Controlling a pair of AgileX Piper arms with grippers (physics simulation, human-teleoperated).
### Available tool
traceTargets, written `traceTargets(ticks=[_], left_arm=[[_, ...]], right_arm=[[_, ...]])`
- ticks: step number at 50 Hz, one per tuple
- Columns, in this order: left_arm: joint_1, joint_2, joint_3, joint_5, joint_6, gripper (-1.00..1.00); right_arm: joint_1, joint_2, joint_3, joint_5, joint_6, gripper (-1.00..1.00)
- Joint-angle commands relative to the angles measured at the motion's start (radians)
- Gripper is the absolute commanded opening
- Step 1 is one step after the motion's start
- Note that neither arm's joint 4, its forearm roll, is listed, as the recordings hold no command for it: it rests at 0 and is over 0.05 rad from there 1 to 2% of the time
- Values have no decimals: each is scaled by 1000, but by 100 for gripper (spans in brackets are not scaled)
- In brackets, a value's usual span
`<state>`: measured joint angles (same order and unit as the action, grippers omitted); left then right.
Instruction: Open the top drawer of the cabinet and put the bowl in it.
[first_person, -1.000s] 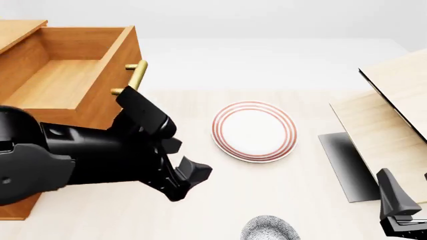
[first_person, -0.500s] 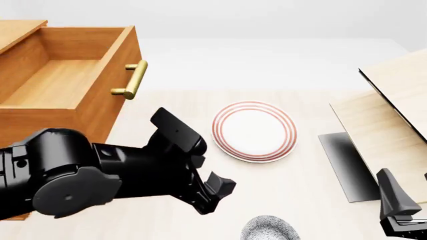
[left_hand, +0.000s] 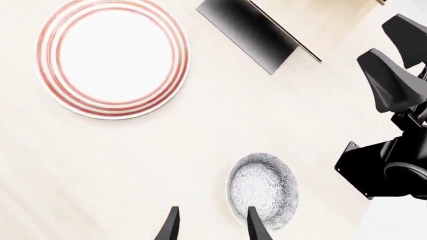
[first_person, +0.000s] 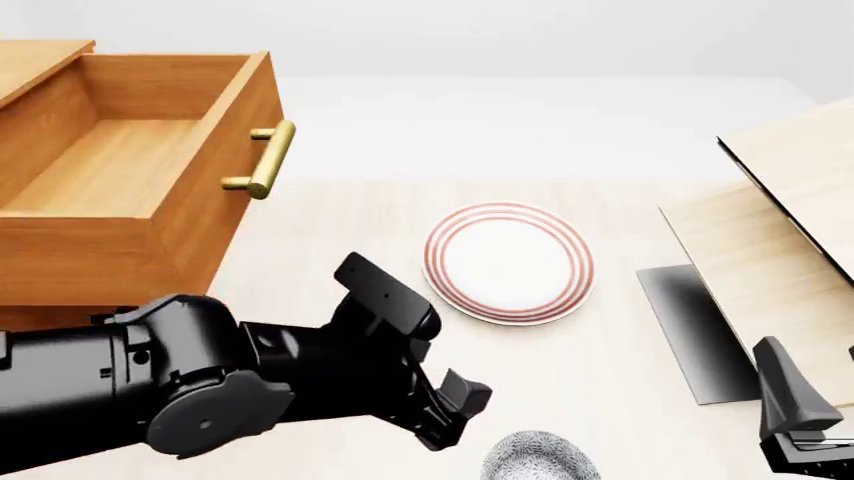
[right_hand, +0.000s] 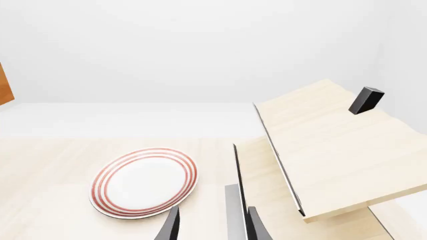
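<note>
Bowl (left_hand: 262, 189) pickup: top drawer (first_person: 127, 175) stands open; left gripper (left_hand: 210, 229), fingers apart and apparently empty, must descend over its rim.

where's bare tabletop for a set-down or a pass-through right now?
Free: the far strip between the drawer handle and the pale structure, behind the plate; also the gap from plate to the structure's dark base. The drawer is open and empty. Crowded: near edge, where the left gripper sits by the bowl, with the right gripper at the corner.
</note>
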<state>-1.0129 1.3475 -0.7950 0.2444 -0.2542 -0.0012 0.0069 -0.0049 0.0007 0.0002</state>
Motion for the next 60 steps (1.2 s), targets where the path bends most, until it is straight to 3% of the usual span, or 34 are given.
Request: traceTargets(ticks=[1, 19, 60], left_arm=[[-3, 34, 29, -54, -27, 100], [-33, 136, 32, -137, -77, 100], [-142, 400, -65, -243, -183, 100]], right_arm=[[0, -2, 1, 0, 0, 100], [0, -2, 1, 0, 0, 100], [0, -2, 1, 0, 0, 100]])
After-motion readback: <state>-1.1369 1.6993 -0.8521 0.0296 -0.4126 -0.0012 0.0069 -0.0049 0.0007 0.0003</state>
